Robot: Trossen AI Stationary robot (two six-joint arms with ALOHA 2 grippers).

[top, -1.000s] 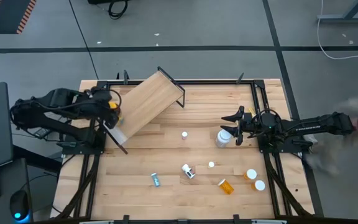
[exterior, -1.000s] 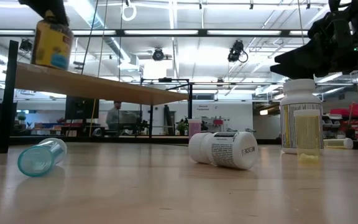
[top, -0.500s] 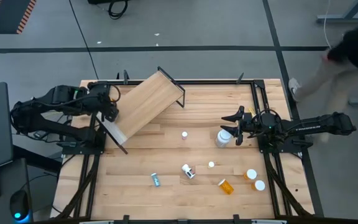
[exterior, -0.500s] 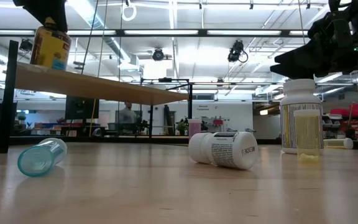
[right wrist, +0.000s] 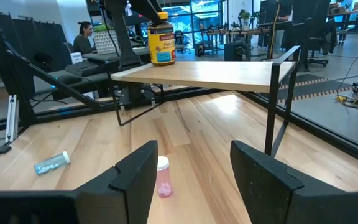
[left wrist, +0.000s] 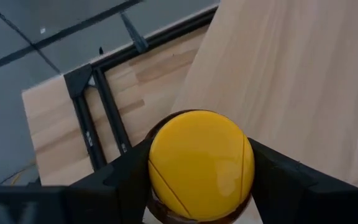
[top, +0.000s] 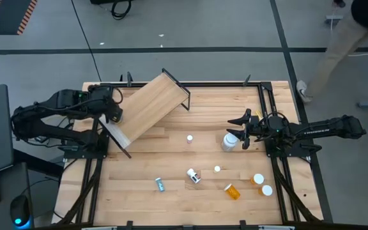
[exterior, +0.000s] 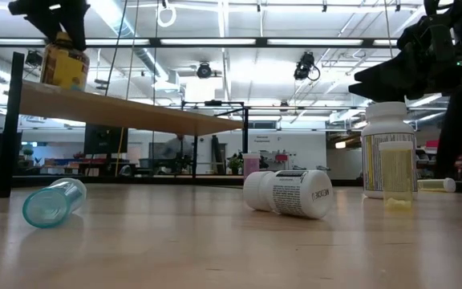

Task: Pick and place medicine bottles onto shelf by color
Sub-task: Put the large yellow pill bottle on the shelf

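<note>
Bottles: one amber jar [right wrist: 161, 40] stands on the shelf [top: 147, 106], left gripper [left wrist: 199, 171] spread around its lid; others litter the table toward five o'clock, right gripper [right wrist: 191, 169] parted, empty.

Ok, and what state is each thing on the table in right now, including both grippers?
amber jar: upright on the shelf
shelf: standing on the table, set at an angle
white-capped bottle: upright
white labelled bottle: lying on its side
teal vial: lying on its side
orange vial: lying on its side
left gripper: at the jar's yellow lid
right gripper: open, empty
</note>
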